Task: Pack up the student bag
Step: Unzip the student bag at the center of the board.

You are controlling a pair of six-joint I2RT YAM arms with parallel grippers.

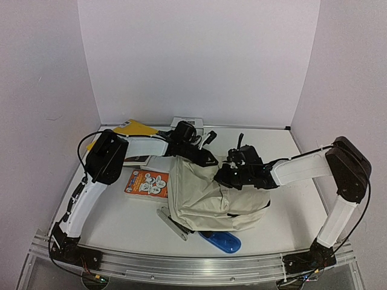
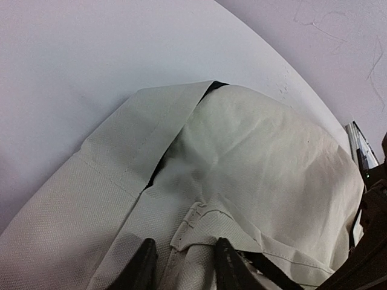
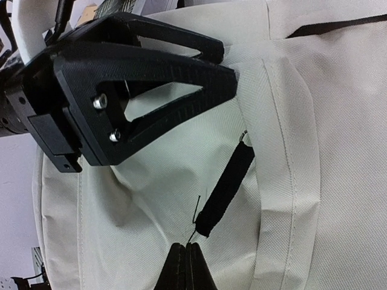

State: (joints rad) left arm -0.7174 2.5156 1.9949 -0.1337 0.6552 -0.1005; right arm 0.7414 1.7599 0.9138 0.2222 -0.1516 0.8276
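Top external – bag (image 1: 205, 196): cream, slumped mid-table (image 1: 121, 223), between both arms. Orange book (image 1: 147, 183) lies just beside it on L arm's side, not yet packed.

Left wrist – L gripper (image 2: 184, 266): jaws part-spread astride a raised fold of bag cloth. Can't tell whether they bite it.

Right wrist – R gripper (image 3: 186, 263): jaws pressed together, tips at lower end of black pull tab (image 3: 222, 184). Tab looks to sit outside the tips, but they hold the thin thread at its end.

Risks (judged):
1. L closes on too thin a fold → cloth slips out on lift, flap drops back.
2. L takes both layers → bag mouth pinned closed, nothing goes in.
3. R misses tab → zip won't run, or tips snag the other loose thread by the tab.
4. Both grippers work close together over soft cloth → may knock each other; a hard tug could drag the whole bag onto the book.
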